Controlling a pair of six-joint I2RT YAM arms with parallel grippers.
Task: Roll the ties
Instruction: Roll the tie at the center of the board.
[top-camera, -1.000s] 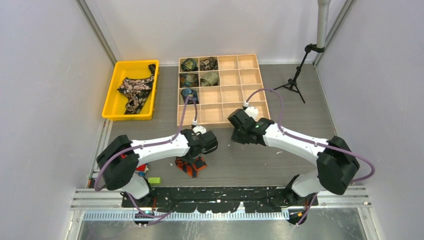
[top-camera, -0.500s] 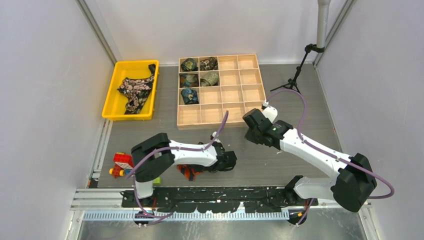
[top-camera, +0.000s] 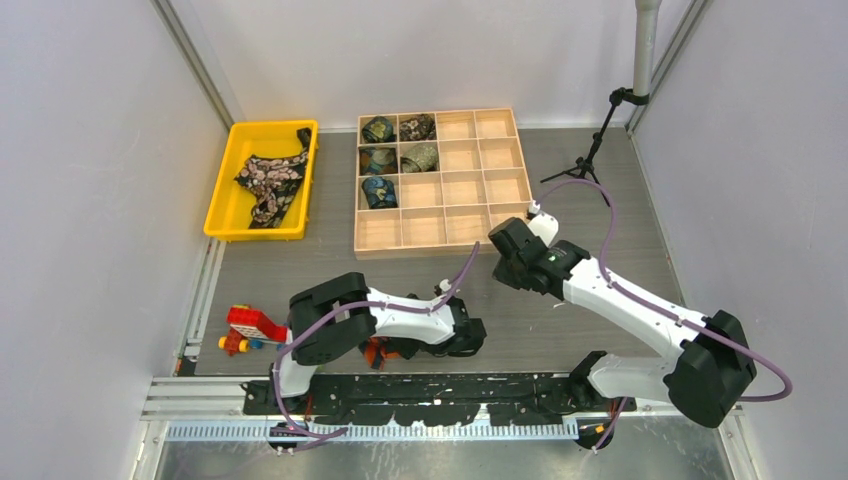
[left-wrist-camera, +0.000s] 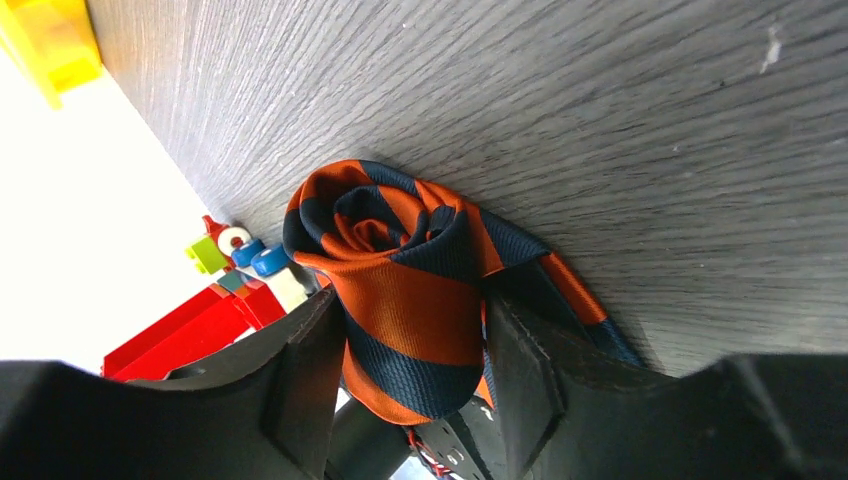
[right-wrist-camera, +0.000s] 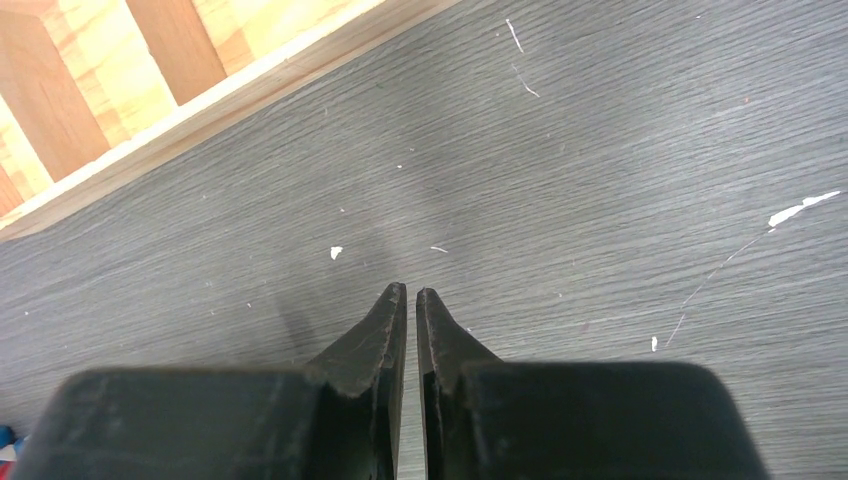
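Observation:
An orange-and-navy striped tie is wound into a roll and sits between the fingers of my left gripper, which is half open around it; its loose tail trails off to the right on the table. From above, this tie shows near the table's front edge, half hidden under my left gripper. My right gripper is shut with nothing in it, hovering over bare table just in front of the wooden box. A black tie with pink flowers lies unrolled in the yellow bin.
The wooden divided box holds several small rolled ties in its left compartments. Coloured toy blocks lie at the front left, close to the striped tie. A small black tripod stands at the back right.
My left arm has folded, its wrist swinging right and toward the front edge with the striped roll. My right gripper has drawn back to the right, away from the left one.

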